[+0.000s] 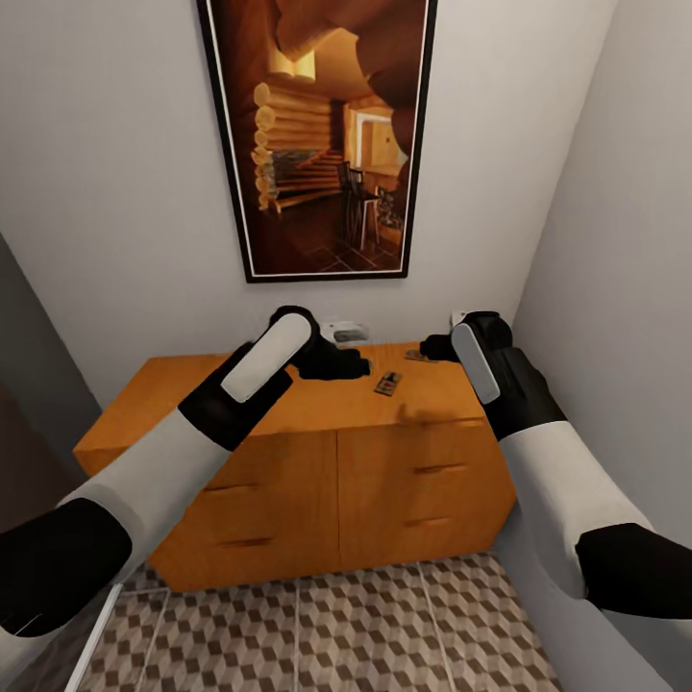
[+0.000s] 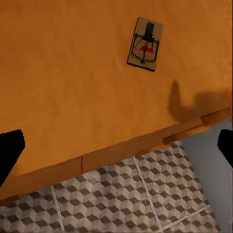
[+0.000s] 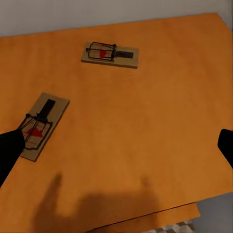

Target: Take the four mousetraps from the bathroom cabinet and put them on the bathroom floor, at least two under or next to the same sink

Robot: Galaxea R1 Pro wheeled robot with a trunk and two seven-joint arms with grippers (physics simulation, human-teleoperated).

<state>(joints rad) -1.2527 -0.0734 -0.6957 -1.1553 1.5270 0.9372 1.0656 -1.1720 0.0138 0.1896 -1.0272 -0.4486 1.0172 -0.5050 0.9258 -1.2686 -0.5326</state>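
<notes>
On the flat top of the orange-brown cabinet (image 1: 192, 404), two mousetraps show. Each is a small flat tan wooden board w/ dark wire parts and a red patch under the wire. In the head view one mousetrap (image 1: 388, 383) lies right of centre on the top, between the two arms, and a second mousetrap (image 1: 415, 356) sits further back, just beside the right gripper (image 1: 437, 348). In the right wrist view the near trap (image 3: 40, 125) lies at an angle and the far one (image 3: 110, 54) lies flat, nearer the wall; the two are apart, not touching. In the left wrist view a single trap (image 2: 145, 44) lies on the orange top, away from the front edge.

Cabinet front has drawers w/ wooden bar handles. It stands against a pale wall in a narrow corner, walls close on both sides. Above it hangs a framed picture (image 1: 322, 135) of a log-cabin interior. A small white piece behind the left gripper (image 1: 336, 363) is part of the robot's own left hand.

Bathroom floor (image 1: 365, 634), brown-and-beige cube tiles, lies in front of the cabinet.

Both arms reach over the top. Left jaws: spread wide, holding nothing, dark tips at the frame edges of the left wrist view. Right jaws: likewise spread, empty, over the two traps.
</notes>
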